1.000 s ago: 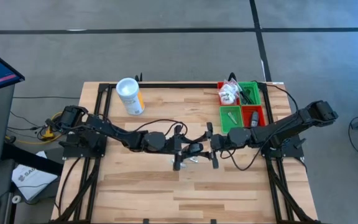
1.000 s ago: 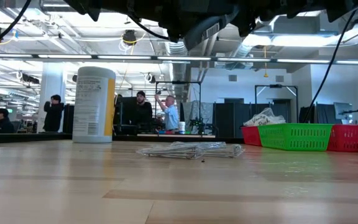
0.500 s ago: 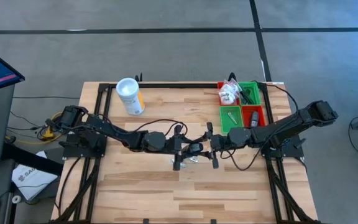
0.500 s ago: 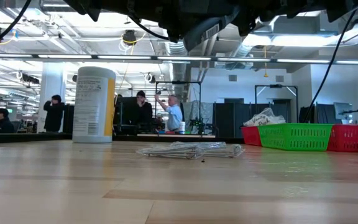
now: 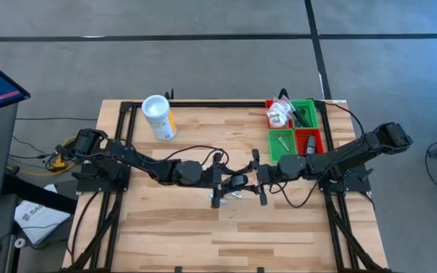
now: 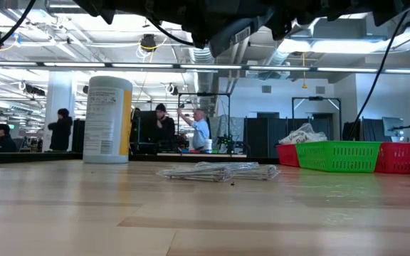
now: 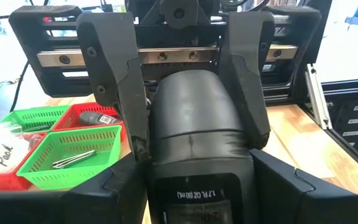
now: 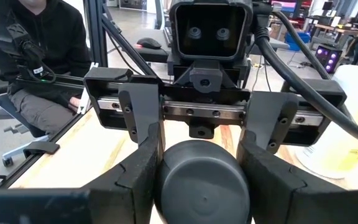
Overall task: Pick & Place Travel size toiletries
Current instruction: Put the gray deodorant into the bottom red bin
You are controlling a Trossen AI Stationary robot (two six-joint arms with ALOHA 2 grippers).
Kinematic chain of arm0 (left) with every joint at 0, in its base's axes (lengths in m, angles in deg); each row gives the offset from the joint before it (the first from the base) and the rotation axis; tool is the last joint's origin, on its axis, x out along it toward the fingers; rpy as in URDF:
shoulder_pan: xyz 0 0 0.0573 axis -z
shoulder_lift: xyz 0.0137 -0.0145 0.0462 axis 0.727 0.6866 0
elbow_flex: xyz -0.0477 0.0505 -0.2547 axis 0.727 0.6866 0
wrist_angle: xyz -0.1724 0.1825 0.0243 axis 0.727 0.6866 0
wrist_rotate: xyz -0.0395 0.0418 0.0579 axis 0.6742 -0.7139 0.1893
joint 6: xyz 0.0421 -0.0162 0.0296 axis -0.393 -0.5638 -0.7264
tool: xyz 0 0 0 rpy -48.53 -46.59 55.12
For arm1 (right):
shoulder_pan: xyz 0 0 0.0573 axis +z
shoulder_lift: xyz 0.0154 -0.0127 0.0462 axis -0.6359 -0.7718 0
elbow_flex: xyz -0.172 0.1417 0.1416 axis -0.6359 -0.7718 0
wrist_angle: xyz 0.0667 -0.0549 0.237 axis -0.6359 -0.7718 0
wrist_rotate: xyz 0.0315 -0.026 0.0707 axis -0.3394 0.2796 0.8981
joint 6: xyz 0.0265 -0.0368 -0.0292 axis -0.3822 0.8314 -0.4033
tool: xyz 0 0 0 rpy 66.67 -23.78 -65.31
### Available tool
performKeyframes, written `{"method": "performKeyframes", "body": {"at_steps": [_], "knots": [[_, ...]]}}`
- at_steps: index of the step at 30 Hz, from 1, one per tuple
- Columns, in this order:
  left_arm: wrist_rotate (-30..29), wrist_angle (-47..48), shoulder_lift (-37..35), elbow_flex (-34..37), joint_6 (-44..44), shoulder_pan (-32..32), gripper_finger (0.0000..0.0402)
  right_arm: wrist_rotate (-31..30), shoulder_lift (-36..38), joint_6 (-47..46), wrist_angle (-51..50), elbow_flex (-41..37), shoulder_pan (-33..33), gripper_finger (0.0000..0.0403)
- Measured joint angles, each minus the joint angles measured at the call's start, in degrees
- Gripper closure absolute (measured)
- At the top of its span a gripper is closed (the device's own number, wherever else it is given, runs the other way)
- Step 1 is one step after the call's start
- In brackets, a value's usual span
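- The left gripper [image 5: 232, 184] and the right gripper [image 5: 259, 182] meet nose to nose at the centre of the table [image 5: 173, 227] in the overhead view.
- A dark grey bottle [image 7: 194, 118] is held in the air between them, lying level.
- Right gripper: its fingers [image 7: 120, 93] press on both sides of the bottle's rounded end at a middling width, holding it.
- Left gripper: its fingers [image 8: 142, 155] sit against both sides of the bottle's labelled body, spread fairly wide, clasping it too.
- Clear-wrapped packets [image 6: 216, 171] lie flat on the wood at the middle of the low view, under the two grippers.
- Red and green bins [image 5: 283, 142] stand clustered at the upper right of the table; the green one nearest the centre holds a thin pale item, and the far ones hold white packets and dark pieces.
- A white canister with a yellow label [image 5: 158, 116] stands at the upper left of the table, well apart from the arms.
- People [image 6: 164, 128] stand in the room beyond the table, left of centre in the low view.
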Motion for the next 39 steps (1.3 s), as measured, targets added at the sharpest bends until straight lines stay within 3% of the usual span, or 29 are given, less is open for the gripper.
{"method": "performKeyframes", "body": {"at_steps": [13, 20, 30, 39], "knots": [[0.21, -0.05, -0.02, -0.07, 0.28, 0.01, 0.0184, 0.3, 0.08, 0.48, -0.04, 0.0, 0.02, 0.0222], [-0.08, 0.8, -0.35, -0.29, -0.11, -0.26, 0.0164, 0.03, 2.47, 0.06, -3.12, -0.04, -0.04, 0.0222], [-1.59, 9.89, -8.05, 0.84, -0.13, -0.37, 0.0161, 0.67, 5.19, -2.29, -10.88, -0.35, -1.29, 0.0222], [-1.08, 11.12, -14.68, 9.2, 5.08, -0.32, 0.0161, -10.54, 12.03, -8.9, -23.18, -0.2, -2.62, 0.0222]]}}
